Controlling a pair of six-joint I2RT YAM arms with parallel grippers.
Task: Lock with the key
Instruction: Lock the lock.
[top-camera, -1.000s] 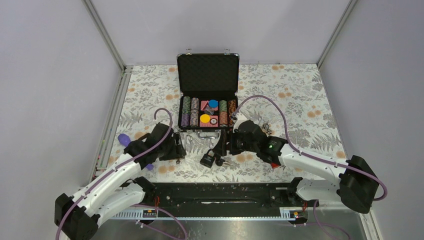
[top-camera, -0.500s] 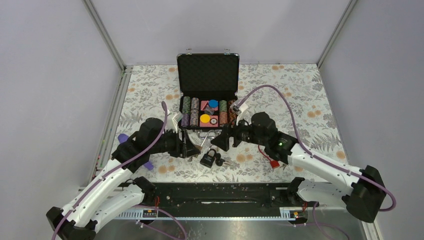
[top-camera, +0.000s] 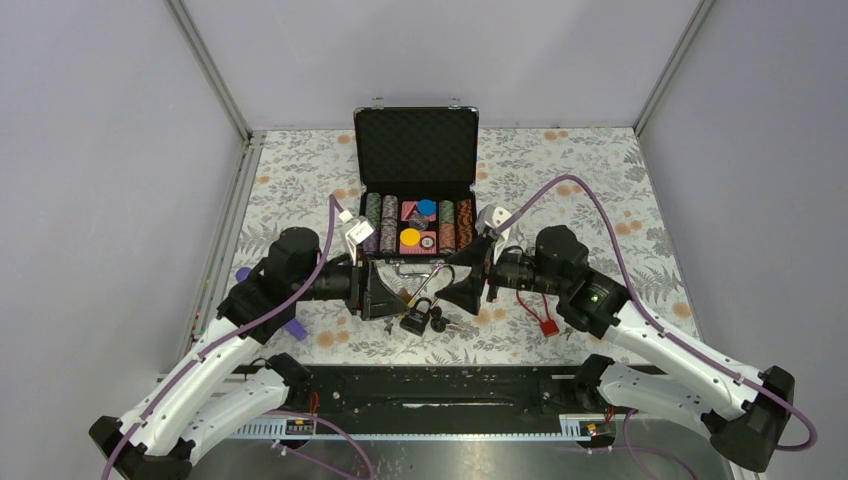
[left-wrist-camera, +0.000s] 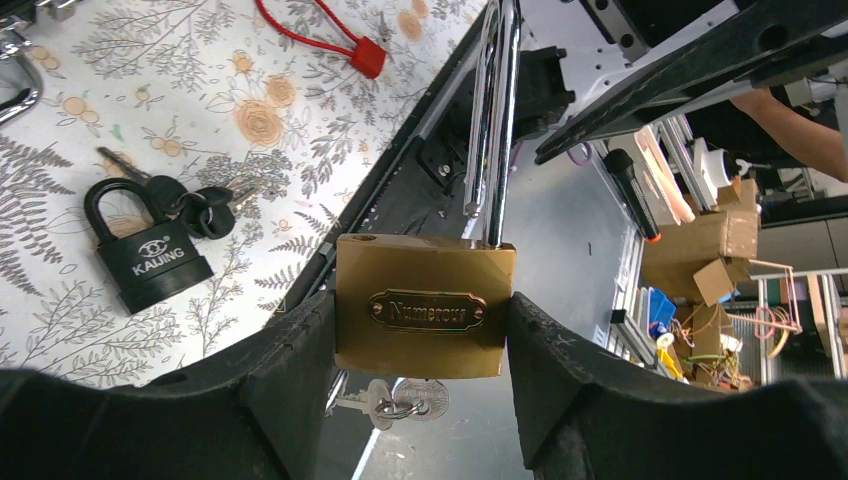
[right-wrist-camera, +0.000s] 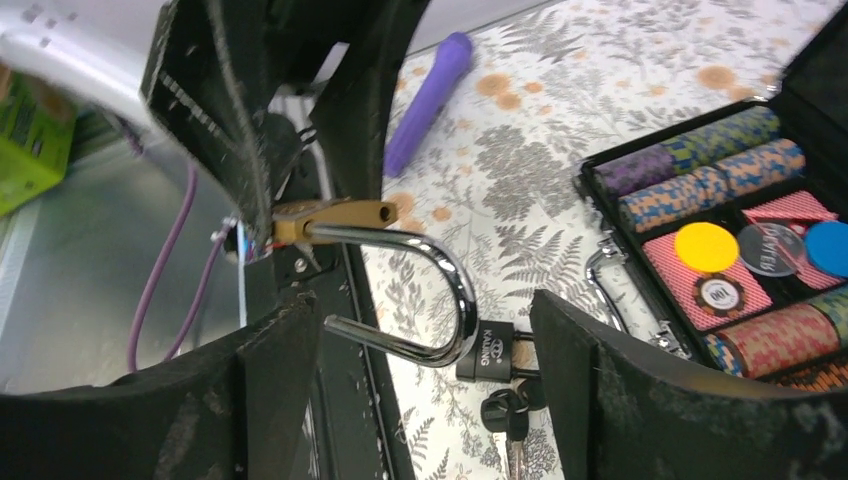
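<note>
Brass padlock (left-wrist-camera: 424, 310) held off the table, shackle (right-wrist-camera: 440, 265) open
The left wrist view shows the key (left-wrist-camera: 398, 400) dangling under the lock's gold, nameplated body. The left gripper (left-wrist-camera: 420, 335) clamps its sides, just near of the chip case (top-camera: 417, 150). The right gripper (right-wrist-camera: 415, 340) is spread wide and empty — its fingers flank the chrome bow without touching it.

Brass padlock (right-wrist-camera: 335, 214), shackle open, between spread fingers (right-wrist-camera: 600, 385).

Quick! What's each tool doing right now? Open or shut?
Left tool: closed, holding the brass padlock by its body.
Right tool: open, holding nothing.
</note>
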